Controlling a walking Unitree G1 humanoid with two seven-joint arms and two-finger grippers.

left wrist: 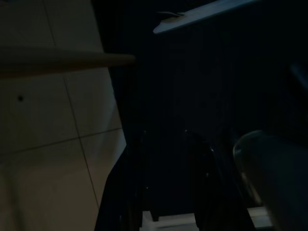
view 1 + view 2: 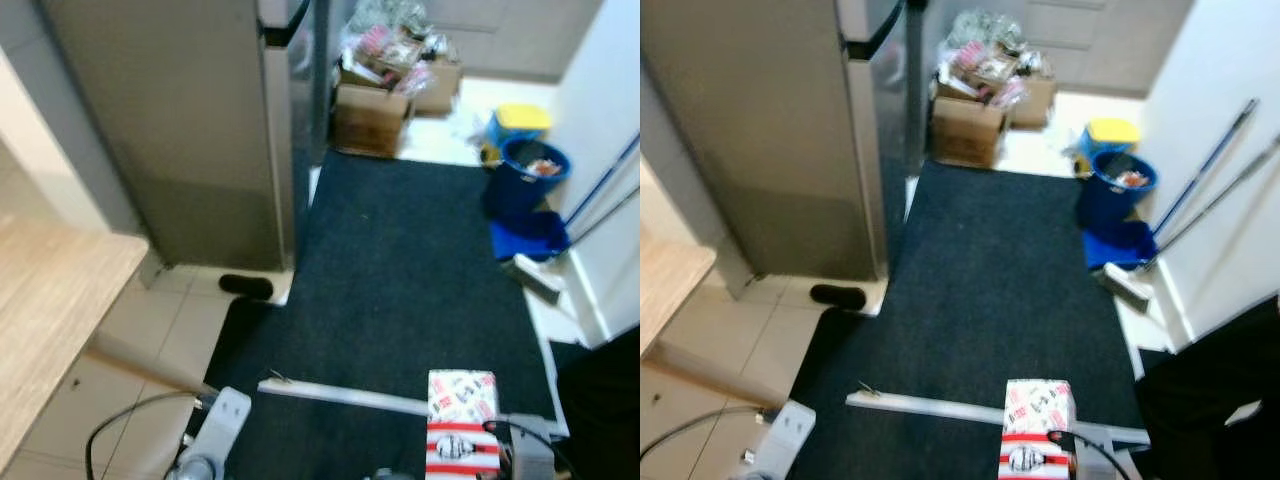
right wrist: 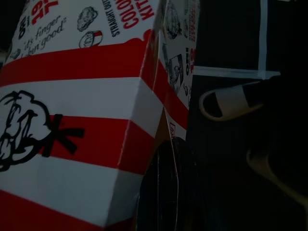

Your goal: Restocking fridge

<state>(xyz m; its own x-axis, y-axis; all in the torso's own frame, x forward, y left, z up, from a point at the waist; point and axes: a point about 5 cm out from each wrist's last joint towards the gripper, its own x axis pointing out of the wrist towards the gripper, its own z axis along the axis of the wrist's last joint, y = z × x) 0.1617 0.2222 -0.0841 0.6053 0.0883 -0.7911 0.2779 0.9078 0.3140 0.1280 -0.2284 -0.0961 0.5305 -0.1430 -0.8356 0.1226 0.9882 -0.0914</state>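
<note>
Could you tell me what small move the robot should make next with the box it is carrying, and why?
Probably step forward along the dark mat toward the fridge. The right end effector holds the red-and-white box, but the fridge stands ahead to the left, apparently beyond arm's reach.

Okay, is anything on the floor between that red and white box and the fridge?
Only a black slipper by the fridge corner; otherwise the dark mat between looks open. The right pincer holds the box, and the fridge door looks shut.
</note>
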